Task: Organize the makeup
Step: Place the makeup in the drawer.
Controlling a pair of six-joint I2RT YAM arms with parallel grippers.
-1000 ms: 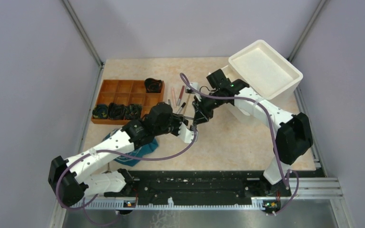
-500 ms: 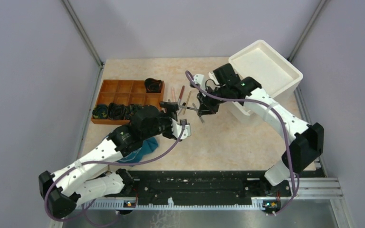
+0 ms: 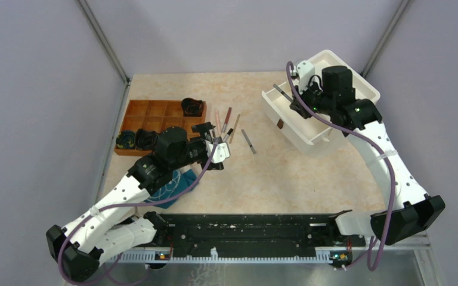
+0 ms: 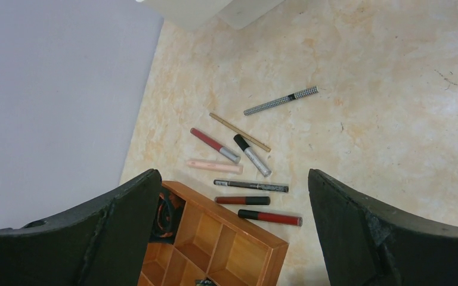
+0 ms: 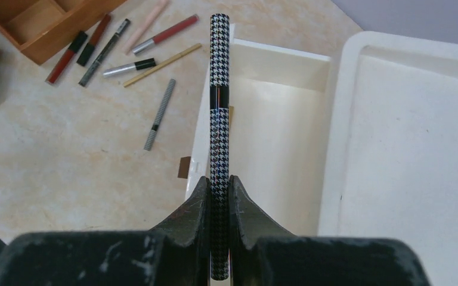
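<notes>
right wrist view: right gripper (image 5: pixel 217 186) clamped on houndstooth pencil (image 5: pixel 219 71), left gripper (image 4: pixel 232 177) wide, empty

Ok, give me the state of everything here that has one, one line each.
Left gripper: open, empty.
Right gripper: shut on a houndstooth pencil.
Box: open.
Tray: some compartments filled, others empty.
Second pencil: flat on the table, apart from the rest.
Tubes: flat on the table beside the tray.
Cloth: bunched up.
</notes>
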